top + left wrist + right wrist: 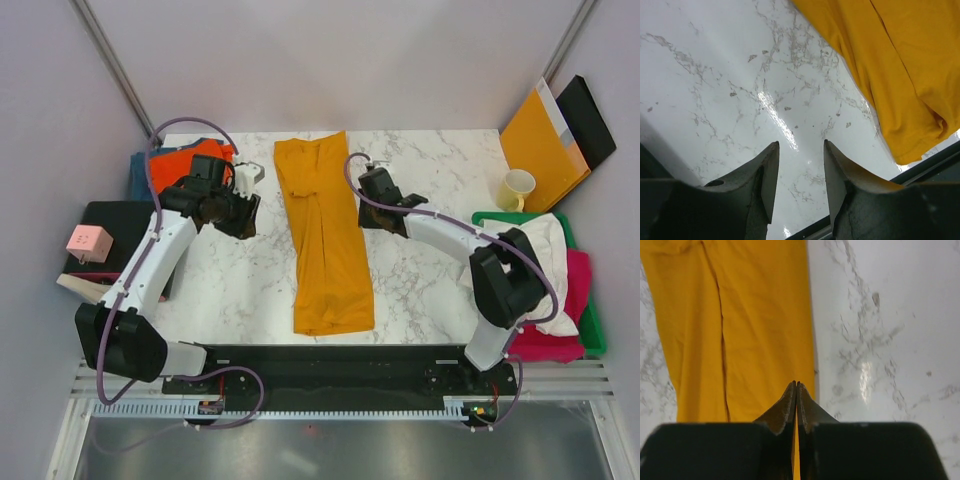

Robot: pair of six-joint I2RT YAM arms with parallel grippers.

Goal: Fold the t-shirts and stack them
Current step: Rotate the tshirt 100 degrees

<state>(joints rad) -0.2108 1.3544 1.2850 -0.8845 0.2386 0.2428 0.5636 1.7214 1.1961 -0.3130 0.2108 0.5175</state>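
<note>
A mustard-yellow t-shirt [322,235] lies folded into a long narrow strip down the middle of the marble table. An orange t-shirt [180,162] sits on a teal-blue one [140,170] at the back left. White [548,250] and magenta [560,340] t-shirts are heaped in the bin on the right. My left gripper [243,208] hovers left of the strip, open over bare marble [801,145]; the yellow shirt [900,75] fills that view's upper right. My right gripper [366,200] is at the strip's right edge, shut [796,384] above the yellow cloth [740,330], with no fold visibly pinched.
A green bin [592,315] stands at the right edge. A yellow cup [517,188], an orange-brown envelope [540,140] and a black folder [590,120] are at the back right. A pink box [88,242] rests on a black case [125,222] off the table's left.
</note>
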